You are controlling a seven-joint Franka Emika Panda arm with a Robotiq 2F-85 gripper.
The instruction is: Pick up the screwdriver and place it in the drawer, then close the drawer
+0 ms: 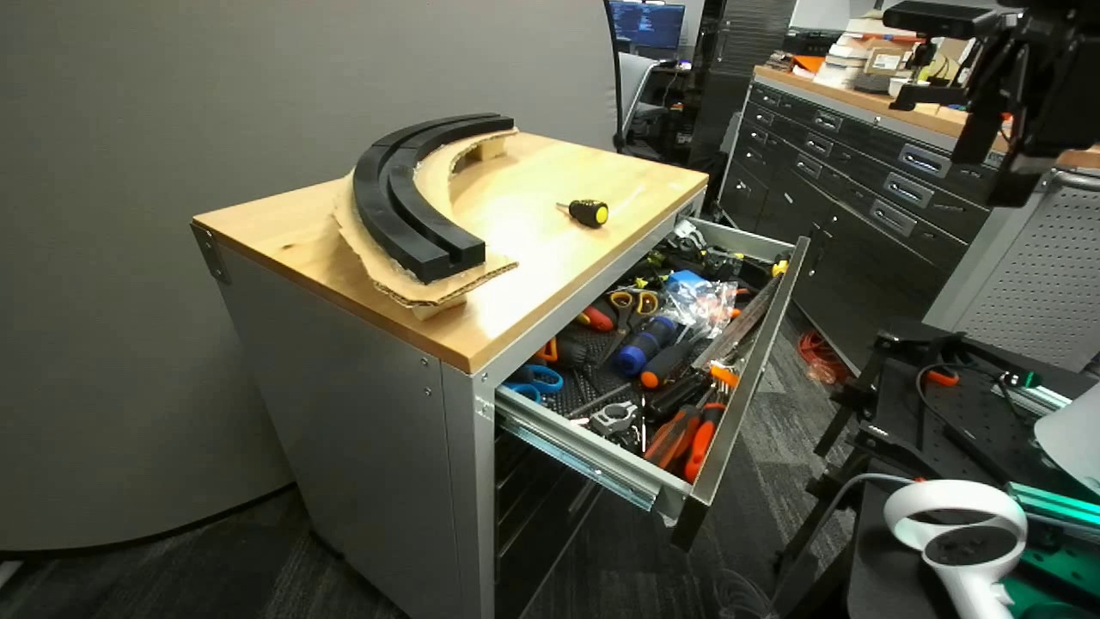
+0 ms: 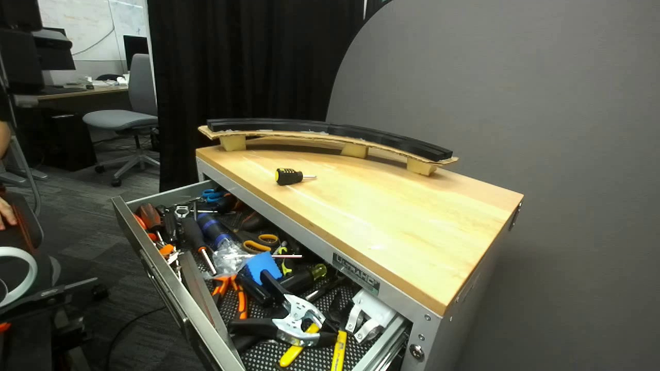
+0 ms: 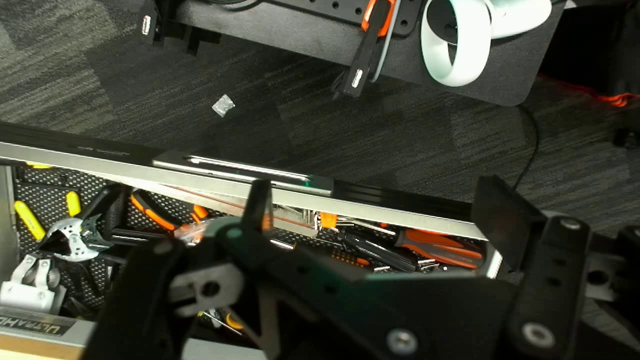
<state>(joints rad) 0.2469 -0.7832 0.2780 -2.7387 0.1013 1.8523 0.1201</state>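
Observation:
The stubby black and yellow screwdriver [image 1: 587, 212] lies on the wooden cabinet top, near the edge above the drawer; it also shows in an exterior view [image 2: 290, 176]. It is not visible in the wrist view. The grey drawer [image 1: 756, 365] is pulled out and full of tools, in both exterior views [image 2: 147, 268]. Its front edge [image 3: 370, 201] crosses the wrist view. My gripper [image 1: 954, 148] hangs at the upper right, well away from the screwdriver. In the wrist view my gripper [image 3: 378, 200] is open with its fingers wide apart and nothing between them.
A black curved piece [image 1: 385, 193] on cardboard and blocks stands on the cabinet top [image 2: 381, 216], behind the screwdriver. A grey partition [image 1: 284, 86] stands behind the cabinet. A black stand with a white controller [image 1: 958, 507] is in front of the drawer.

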